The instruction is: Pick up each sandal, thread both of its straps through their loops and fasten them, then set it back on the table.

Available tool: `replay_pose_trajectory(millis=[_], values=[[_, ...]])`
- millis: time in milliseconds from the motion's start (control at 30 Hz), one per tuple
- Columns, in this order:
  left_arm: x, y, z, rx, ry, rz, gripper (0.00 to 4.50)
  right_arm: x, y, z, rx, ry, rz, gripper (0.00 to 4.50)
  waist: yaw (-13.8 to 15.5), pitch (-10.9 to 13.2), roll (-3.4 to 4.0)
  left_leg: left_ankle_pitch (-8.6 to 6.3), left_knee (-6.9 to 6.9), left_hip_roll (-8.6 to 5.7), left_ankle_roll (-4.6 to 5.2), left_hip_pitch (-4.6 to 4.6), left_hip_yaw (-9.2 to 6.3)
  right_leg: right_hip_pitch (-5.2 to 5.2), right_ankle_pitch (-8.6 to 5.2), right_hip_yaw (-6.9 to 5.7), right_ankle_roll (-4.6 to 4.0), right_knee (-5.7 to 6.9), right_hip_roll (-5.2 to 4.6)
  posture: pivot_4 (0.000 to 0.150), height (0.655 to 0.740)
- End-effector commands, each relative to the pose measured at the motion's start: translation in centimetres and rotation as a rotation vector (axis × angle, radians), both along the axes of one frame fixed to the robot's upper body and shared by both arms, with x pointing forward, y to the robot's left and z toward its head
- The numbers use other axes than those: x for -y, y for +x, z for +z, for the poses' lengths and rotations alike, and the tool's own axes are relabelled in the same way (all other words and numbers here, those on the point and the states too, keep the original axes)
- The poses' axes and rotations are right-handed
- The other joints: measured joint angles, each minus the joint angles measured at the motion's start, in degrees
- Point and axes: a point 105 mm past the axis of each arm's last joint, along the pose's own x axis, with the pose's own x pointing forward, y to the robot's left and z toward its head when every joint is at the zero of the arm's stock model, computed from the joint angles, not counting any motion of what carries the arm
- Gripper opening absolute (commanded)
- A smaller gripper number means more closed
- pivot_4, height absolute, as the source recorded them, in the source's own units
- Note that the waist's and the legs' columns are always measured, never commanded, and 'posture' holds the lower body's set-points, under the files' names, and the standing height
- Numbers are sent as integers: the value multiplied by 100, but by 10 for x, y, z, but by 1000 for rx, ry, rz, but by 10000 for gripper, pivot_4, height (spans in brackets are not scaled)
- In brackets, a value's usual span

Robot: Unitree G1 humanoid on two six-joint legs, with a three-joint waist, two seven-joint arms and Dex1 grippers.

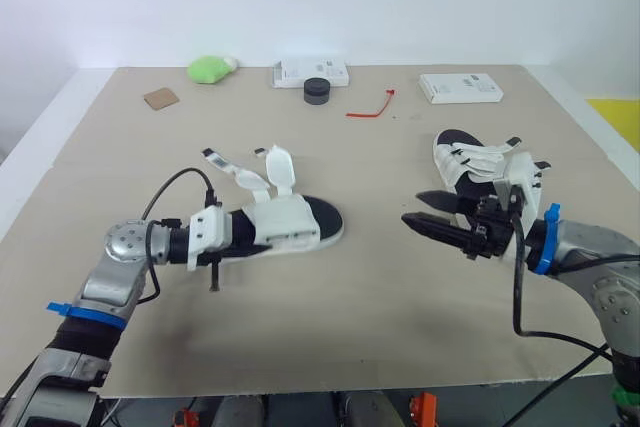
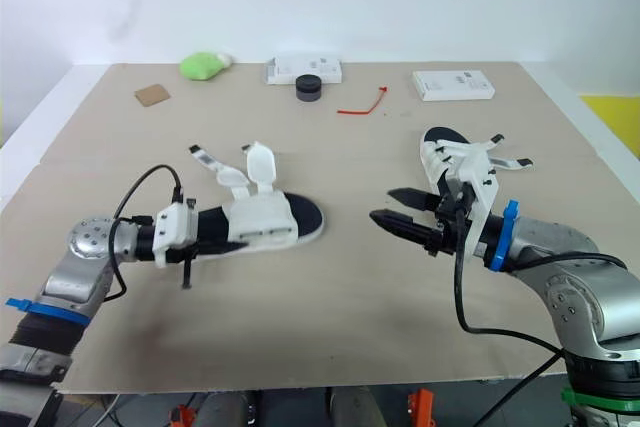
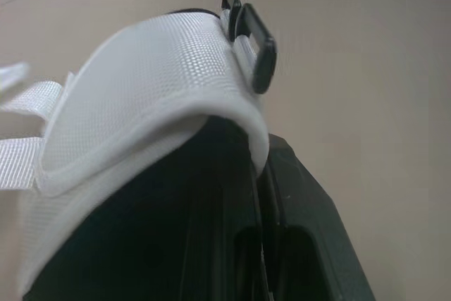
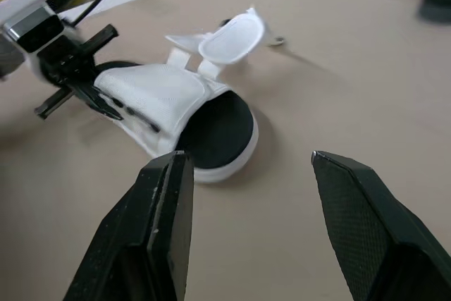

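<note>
Fingers (image 3: 211, 230) of the left gripper (image 1: 240, 235) lie pressed almost together under the white upper of the open sandal (image 1: 295, 222). The edge of the webbing curls down into the thin slit between them, so the gripper is clamped on that upper at the sandal's heel end. Two black loops (image 3: 252, 44) stand on the upper just past the fingertips. The sandal sits in the middle of the table (image 1: 400, 327) with its black sole and rounded toe pointing away from the left gripper. Whether the heel is lifted off the surface cannot be told. Both of its straps hang loose. A narrow strap (image 1: 232, 169) with a dark tip trails off behind the sandal on its left side, and a broad rounded flap (image 1: 280, 167) stands upright just behind the upper.

Far behind the open sandal, going left to right, lie a brown card scrap (image 1: 160, 99), a green lump (image 1: 210, 68), a white box (image 1: 310, 73) with a black round puck (image 1: 316, 91) touching its front edge, a red tie (image 1: 372, 107) and a second white box (image 1: 460, 87).

Right of the open sandal and apart from it, the right gripper (image 1: 413, 207) hangs over the table with its two fingers spread wide. It holds nothing, and its tips are aimed at the sandal's toe. Further right and a little behind, the second sandal (image 1: 475, 162) rests on the table just behind that gripper, with dark-tipped strap ends sticking out on the side away from the open sandal.
</note>
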Motion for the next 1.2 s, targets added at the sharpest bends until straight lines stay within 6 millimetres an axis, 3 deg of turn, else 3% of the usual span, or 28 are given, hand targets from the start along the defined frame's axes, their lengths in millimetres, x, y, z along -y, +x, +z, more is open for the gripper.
replay_pose_trajectory(millis=[33, 100, 133, 167, 367, 567, 767, 933, 1200], values=[[8, -13, 11, 31, -39, -117, 672, -14, -14, 1, -6, -34, 106, 29478, 0, 0, 0, 0, 0, 1, 0, 0, -1, 0, -2, -3, 2, 0, 1, 1500, 7400], [11, -16, 11, 30, -52, -150, 672, -21, -19, -7, -28, -59, 153, 29478, 0, 0, 0, 0, 2, 1, 1, 0, -2, -1, -2, -4, 1, 0, 1, 1500, 7400], [12, -17, 9, 33, -47, -163, 0, -24, -21, -10, -35, -73, 170, 25295, 0, 0, 0, 0, 3, 2, 1, 0, -1, 0, -1, -4, 0, 0, 2, 1500, 7400], [13, -18, 8, 36, -43, -173, 0, -25, -22, -12, -38, -81, 179, 24203, -1, 0, 0, 0, 4, 2, 1, 0, -2, 0, -1, -5, 0, 0, 2, 1500, 7400], [23, -27, -2, -3, -81, -202, 0, -34, -22, -18, -52, -88, 232, 836, 0, 0, 0, 0, 14, 2, 1, -2, -1, 2, 1, -3, 2, 0, 2, 1500, 7400], [32, -41, -11, -82, -94, -240, 0, -45, -25, -31, -82, -151, 338, 140, 0, -5, 8, 0, 14, 3, 1, 1, 0, 3, 2, -2, 4, 1, 2, 1500, 7400], [32, -41, -20, -143, -67, -250, 0, -47, -10, -59, -85, -323, 343, 140, -1, -10, 16, 0, 17, 3, 0, 7, 3, 6, -6, -2, -13, 1, 2, 1500, 7400], [35, -39, -30, -215, -15, -245, 0, -51, 1, -64, -49, -381, 365, 140, -2, -24, 40, 0, 17, 2, 1, 11, 3, 9, -5, -2, -9, 2, 3, 1500, 7400], [40, -41, -38, -331, 23, -229, 0, -64, 2, -70, -36, -384, 416, 140, -3, -52, 68, 0, 17, 1, 1, 24, 4, 23, -8, 1, -13, 3, 3, 1500, 7400]])
